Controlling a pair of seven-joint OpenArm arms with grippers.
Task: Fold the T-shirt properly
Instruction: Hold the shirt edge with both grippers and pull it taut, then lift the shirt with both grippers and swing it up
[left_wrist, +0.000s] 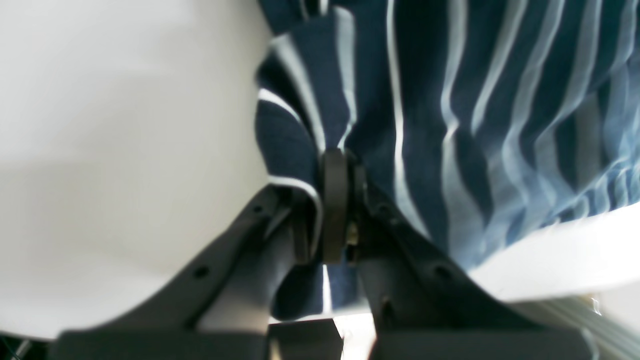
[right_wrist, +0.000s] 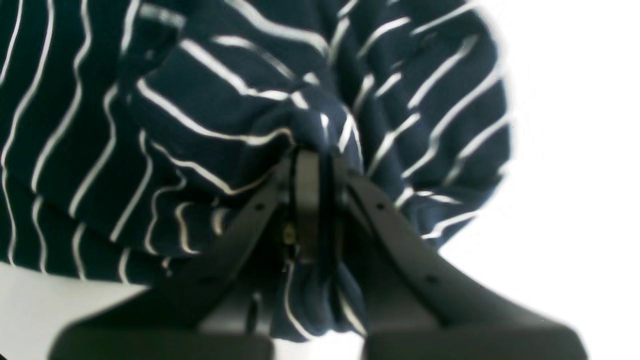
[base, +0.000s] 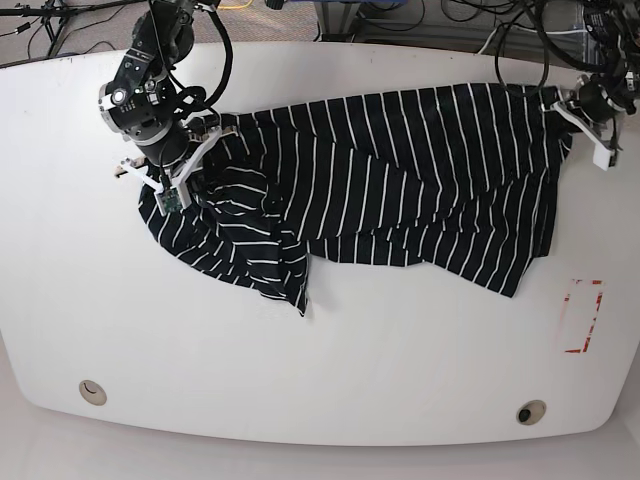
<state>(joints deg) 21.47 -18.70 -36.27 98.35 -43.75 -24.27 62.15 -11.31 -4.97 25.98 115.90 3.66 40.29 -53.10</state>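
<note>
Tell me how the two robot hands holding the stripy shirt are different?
The left gripper pinches the T-shirt at its edge by the table's far right corner, where the cloth lies fairly flat. The right gripper grips a bunched, crumpled wad at the left end. Both are shut on the fabric.

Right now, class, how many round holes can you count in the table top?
2: one hole near the table's front edge on the base view's left, the other hole near the front edge on its right. The T-shirt may hide more.

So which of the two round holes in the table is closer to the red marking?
The hole near the front right; the red marking sits just above it, while the other hole lies far across.
</note>
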